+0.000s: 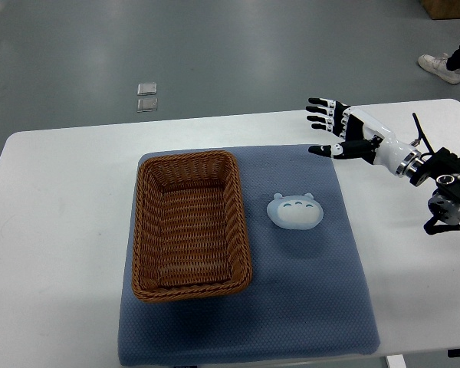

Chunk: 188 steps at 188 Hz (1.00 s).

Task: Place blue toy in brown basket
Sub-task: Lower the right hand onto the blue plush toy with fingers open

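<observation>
The right robot hand [331, 129] comes in from the right edge and hangs over the far right corner of the grey-blue mat [307, 307], its fingers spread wide and its thumb held apart below them, holding nothing. The left arm does not show.

The blue toy [295, 211], a small rounded soft figure with two little ears, lies flat on the mat, nearer and a little left of the robot hand and clearly apart from it. Just left of the toy stands the brown basket [241, 222], a rectangular wicker one with nothing in it, its long right wall close to the toy but not touching.

The reach appears barely begun, so the grasp is where things can slip. The toy is low, rounded and probably smooth; fingers closing on its domed top could squeeze it out sideways, or push it along the cloth instead of lifting it. A downward press may also bunch the mat. With the basket wall so near, a low carry could catch the rim and nudge the light basket across the white counter [61, 230], or drop the toy outside.
</observation>
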{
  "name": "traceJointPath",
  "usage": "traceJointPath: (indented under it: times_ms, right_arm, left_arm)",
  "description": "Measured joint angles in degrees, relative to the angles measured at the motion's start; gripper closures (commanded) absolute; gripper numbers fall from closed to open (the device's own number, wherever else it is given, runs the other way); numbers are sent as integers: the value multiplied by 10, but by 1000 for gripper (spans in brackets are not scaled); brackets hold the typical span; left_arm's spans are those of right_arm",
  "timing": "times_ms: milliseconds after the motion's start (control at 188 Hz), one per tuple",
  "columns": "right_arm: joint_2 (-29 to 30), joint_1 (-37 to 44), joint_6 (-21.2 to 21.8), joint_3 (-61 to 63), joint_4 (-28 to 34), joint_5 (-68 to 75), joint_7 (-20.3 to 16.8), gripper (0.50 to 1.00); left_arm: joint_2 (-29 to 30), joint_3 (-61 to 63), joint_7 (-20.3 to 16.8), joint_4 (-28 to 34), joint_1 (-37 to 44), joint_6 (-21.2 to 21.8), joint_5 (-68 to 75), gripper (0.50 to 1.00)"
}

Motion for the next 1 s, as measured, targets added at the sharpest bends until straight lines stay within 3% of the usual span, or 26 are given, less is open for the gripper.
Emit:
traceJointPath:
  times_ms: [303,505,760,999]
  right_arm:
    - [-77,26,0,-75,111,-154,29,589]
    - [-92,50,-8,-136,136,-196,32,589]
    - [-84,64,-92,-204,132,-246,30,591]
    - [-82,66,-121,-240,130,-260,30,599]
  left_arm:
    - [0,1,0,0,0,0,0,500]
    - [0,1,0,0,0,0,0,500]
    - [0,1,0,0,0,0,0,500]
    - [0,2,0,0,0,0,0,500]
